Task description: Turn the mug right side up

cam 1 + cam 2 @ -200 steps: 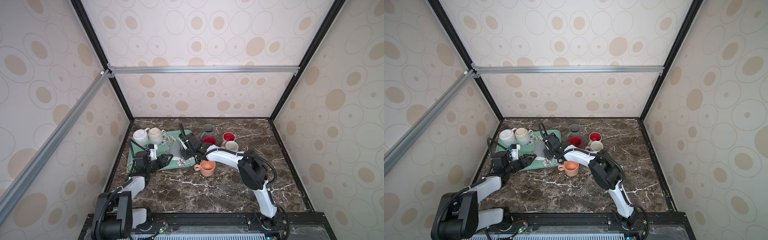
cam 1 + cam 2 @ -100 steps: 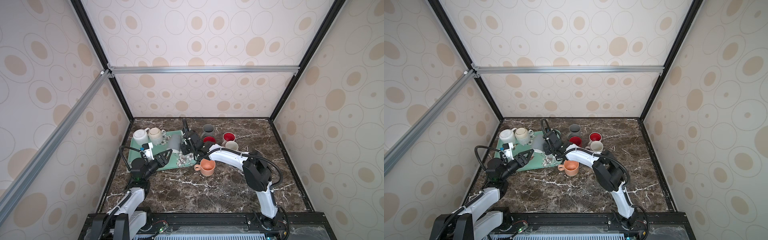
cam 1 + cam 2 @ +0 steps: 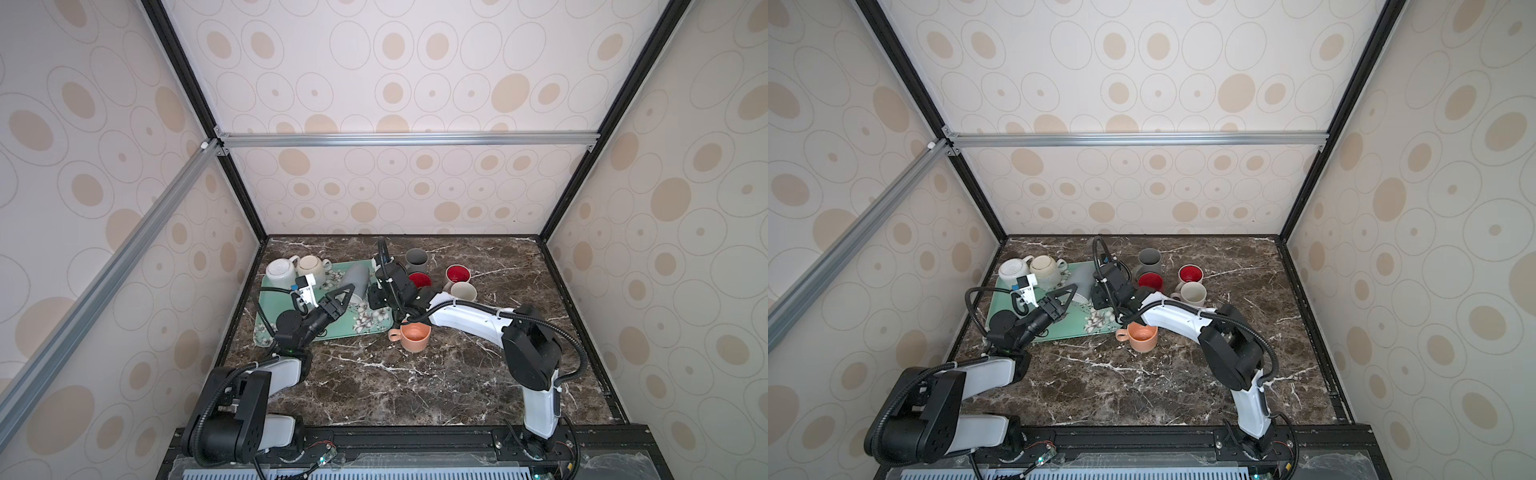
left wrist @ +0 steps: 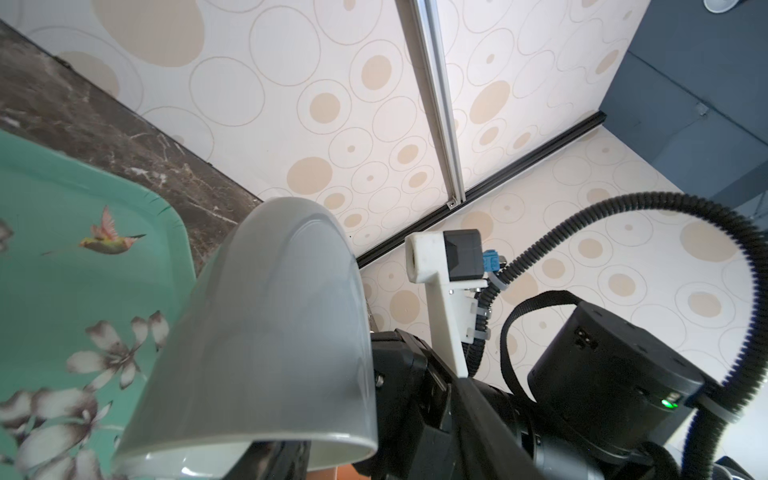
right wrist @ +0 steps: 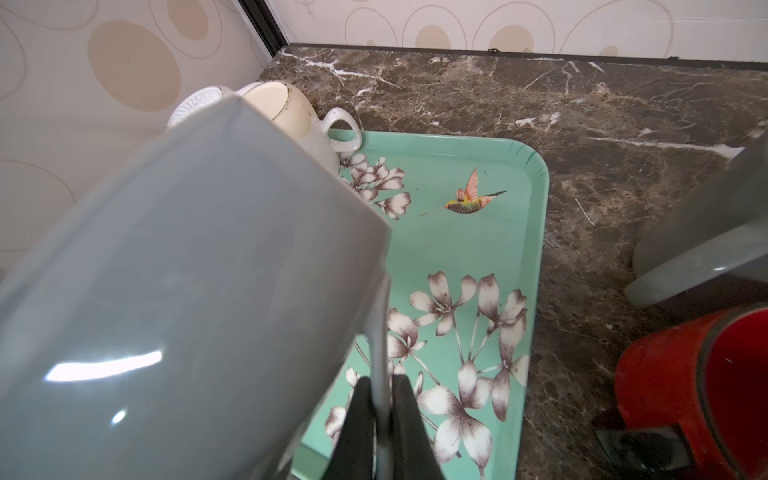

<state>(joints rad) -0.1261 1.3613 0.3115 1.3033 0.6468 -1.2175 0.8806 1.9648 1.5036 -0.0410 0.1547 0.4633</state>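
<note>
- Left gripper (image 3: pixel 348 292) sat at the mouth of the mug (image 3: pixel 358 277), jaws partly apart; whether it gripped anything could not be told.
- Mug hung tilted over the tray (image 3: pixel 361 322), mouth angled down toward that gripper, base raised.
- Right gripper (image 5: pixel 383 399) was pinched tight on the mug's handle. Turning it well probably called for a slow roll about that pinch, keeping clear of the red mug (image 5: pixel 685 395).

No readable text, labels, numbers anywhere in view.
</note>
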